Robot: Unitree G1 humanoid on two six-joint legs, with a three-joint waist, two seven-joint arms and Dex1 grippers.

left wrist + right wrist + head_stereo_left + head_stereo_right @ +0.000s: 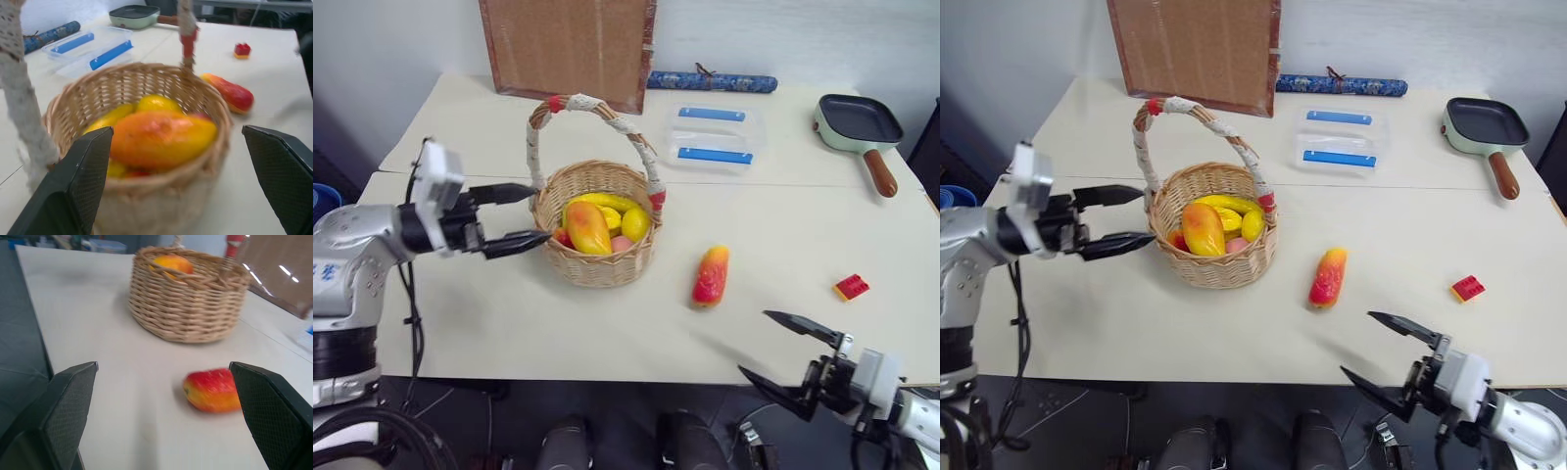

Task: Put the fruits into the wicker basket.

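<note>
I'm looking down on a pale cream table (509, 333) set against a light wall, with a brown board (570, 47) leaning at the back and a dark floor below the near edge. Taking the wicker basket (595, 257) as my landmark: it is round, tan and woven, with a tall arched handle (597, 113) wrapped in white cloth with red bands. Inside it lies the plump mango (587, 227), yellow-orange shading to red, resting tilted on top of other yellow fruit with its long axis running roughly from the far left down toward the near right. The slimmer fruit (711, 275) sits on the table just to the right of the basket, apart from it; it is red at the near end fading to orange-yellow at the far end, and its long axis runs near to far, leaning slightly right. Behind the basket to the right is a clear plastic box (713, 137) with blue clips, farther right a green pan (857, 124), and a small red brick (851, 287) well to the right. My left gripper (530, 213) hangs just beside the basket's left wall, jaws spread wide and empty. My right gripper (773, 350) is off the near right, well apart from the basket, jaws also spread wide, holding nothing.
</note>
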